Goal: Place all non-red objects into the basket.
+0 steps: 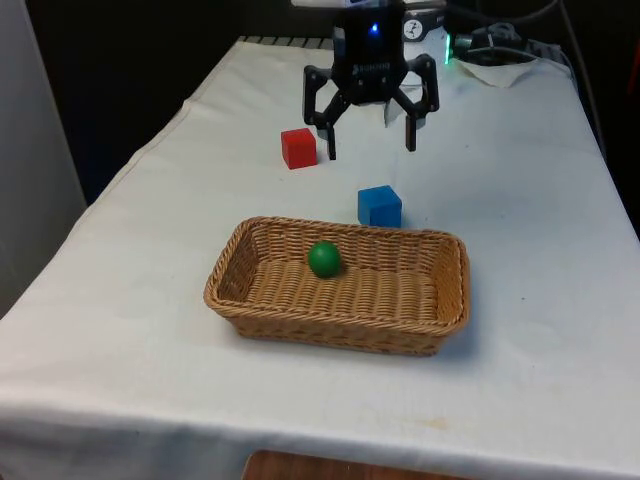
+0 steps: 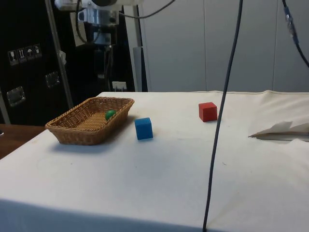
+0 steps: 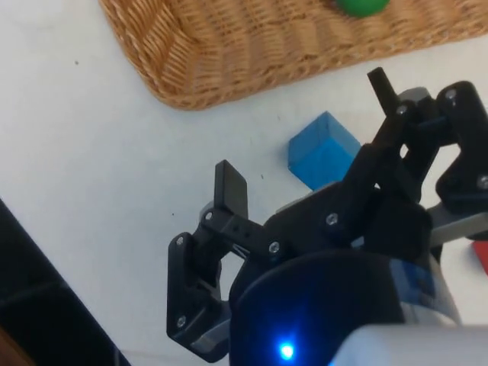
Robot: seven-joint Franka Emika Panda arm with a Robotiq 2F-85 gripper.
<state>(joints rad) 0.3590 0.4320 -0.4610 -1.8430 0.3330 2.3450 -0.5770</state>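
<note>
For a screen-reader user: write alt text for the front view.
A black gripper hangs open above a white-clothed table, empty, between a red cube and a blue cube. Nearer the camera, a wicker basket holds a green ball; the blue cube sits on the cloth just behind its far rim.

Green ball (image 1: 323, 258), blue cube (image 1: 379, 206), red cube (image 1: 298, 148).

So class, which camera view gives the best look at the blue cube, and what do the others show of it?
The side view: the blue cube stands whole and unobstructed on the cloth beside the basket. The front view also shows it whole, behind the basket's far rim. In the wrist view the gripper's fingers hide part of it.
</note>
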